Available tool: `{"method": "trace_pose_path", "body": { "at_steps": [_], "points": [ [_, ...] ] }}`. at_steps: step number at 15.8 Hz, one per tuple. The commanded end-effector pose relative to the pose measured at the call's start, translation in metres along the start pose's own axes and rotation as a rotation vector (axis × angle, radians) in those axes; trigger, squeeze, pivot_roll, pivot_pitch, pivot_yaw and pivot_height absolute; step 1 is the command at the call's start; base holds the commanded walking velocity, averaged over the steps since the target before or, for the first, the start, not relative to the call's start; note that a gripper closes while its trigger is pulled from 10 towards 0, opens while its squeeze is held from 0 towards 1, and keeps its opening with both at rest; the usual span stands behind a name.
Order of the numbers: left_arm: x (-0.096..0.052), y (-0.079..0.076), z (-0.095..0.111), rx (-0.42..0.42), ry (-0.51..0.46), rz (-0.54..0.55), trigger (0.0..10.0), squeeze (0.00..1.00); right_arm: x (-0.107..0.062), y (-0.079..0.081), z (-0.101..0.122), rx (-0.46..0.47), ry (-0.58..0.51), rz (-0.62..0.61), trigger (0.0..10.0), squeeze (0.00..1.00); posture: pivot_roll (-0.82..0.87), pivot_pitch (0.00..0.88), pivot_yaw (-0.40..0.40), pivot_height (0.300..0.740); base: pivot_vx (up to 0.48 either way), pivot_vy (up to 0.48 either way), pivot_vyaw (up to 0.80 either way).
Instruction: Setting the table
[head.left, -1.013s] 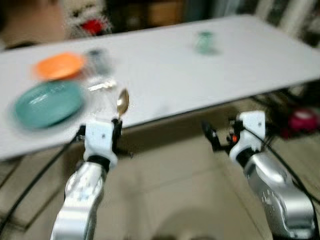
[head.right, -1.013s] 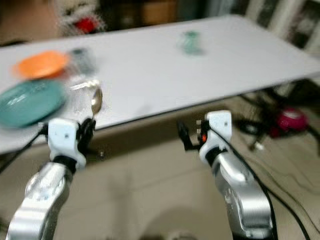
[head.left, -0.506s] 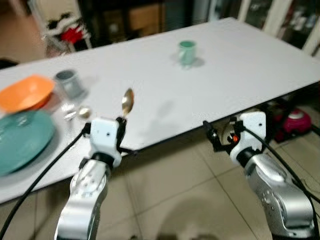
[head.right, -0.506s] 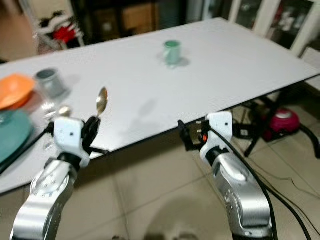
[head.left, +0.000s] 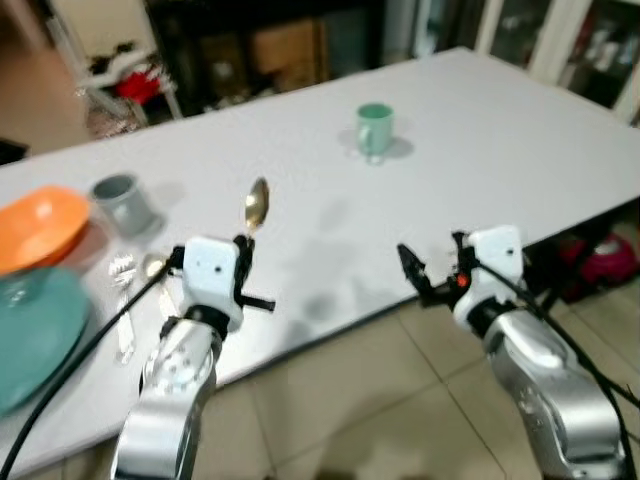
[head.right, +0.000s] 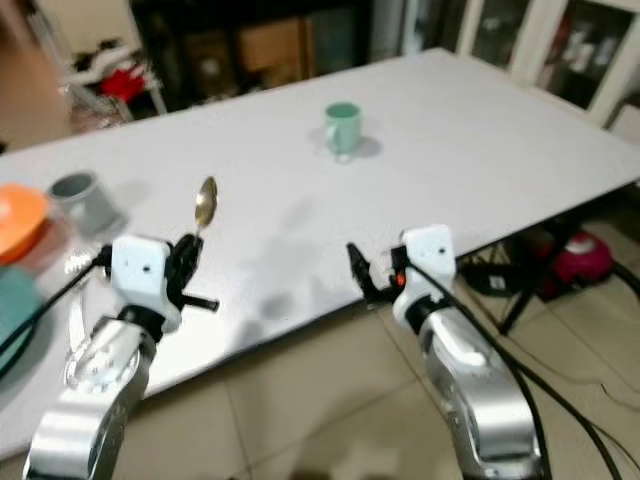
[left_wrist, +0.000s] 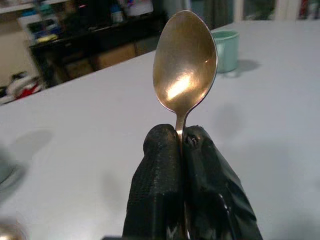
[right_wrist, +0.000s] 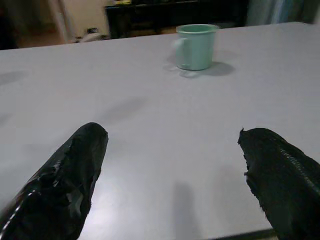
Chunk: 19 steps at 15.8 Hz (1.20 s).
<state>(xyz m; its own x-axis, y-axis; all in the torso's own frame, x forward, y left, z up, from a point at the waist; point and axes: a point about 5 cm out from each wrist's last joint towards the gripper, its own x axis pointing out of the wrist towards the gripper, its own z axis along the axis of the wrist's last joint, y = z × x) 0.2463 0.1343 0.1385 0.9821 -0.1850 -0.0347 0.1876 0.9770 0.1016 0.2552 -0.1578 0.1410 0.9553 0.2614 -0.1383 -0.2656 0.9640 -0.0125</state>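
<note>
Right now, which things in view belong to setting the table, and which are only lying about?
For the job:
- gold metal spoon, shut in the left gripper
- pale green mug
- grey cup
- orange bowl
- teal plate
- white table

Lying about:
- pink object on the floor

Left gripper (left_wrist: 182, 142) clamped — right gripper (right_wrist: 170, 165) agape

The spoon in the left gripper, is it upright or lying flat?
Lying flat: the left gripper pinches the spoon by its handle, bowl pointing forward.

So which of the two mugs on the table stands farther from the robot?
The mint green mug, out toward the middle of the white table. The grey mug sits nearer, beside the orange bowl.
</note>
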Motion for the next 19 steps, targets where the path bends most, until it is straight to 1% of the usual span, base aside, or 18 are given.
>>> {"method": "trace_pose_path", "body": {
  "at_steps": [1,5,7,9,14,19],
  "points": [
    [0.002,-0.005,0.002,-0.004,-0.012,-0.015,10.0,0.00,-0.002,-0.004,0.004,-0.011,-0.018,-0.010,10.0,0.00,-0.13,0.030,0.098,0.740,0.394,0.000,0.00],
    [0.003,-0.006,0.001,-0.013,-0.007,-0.010,10.0,0.00,0.000,-0.004,0.005,-0.019,-0.017,-0.011,10.0,0.00,-0.13,0.032,0.099,0.740,0.389,0.000,0.00],
    [0.004,-0.002,0.001,-0.038,-0.001,0.047,10.0,0.00,0.002,-0.005,0.006,-0.050,-0.016,-0.008,10.0,0.00,-0.13,0.036,0.097,0.740,0.000,0.000,0.00],
    [0.003,-0.001,0.000,-0.019,0.001,0.052,10.0,0.00,0.005,-0.006,0.008,-0.057,-0.010,0.001,10.0,0.00,-0.13,0.046,0.089,0.740,0.000,0.000,0.25],
    [0.002,-0.002,0.000,-0.028,0.009,0.081,10.0,0.00,0.008,-0.011,0.010,-0.068,-0.012,-0.002,10.0,0.00,-0.13,0.059,0.077,0.740,0.000,-0.460,0.80],
    [0.002,-0.001,-0.002,-0.028,0.016,0.093,10.0,0.00,0.009,-0.021,0.012,-0.091,-0.008,-0.022,10.0,0.00,-0.13,0.060,0.067,0.740,0.000,-0.480,0.80]
  ]
}}
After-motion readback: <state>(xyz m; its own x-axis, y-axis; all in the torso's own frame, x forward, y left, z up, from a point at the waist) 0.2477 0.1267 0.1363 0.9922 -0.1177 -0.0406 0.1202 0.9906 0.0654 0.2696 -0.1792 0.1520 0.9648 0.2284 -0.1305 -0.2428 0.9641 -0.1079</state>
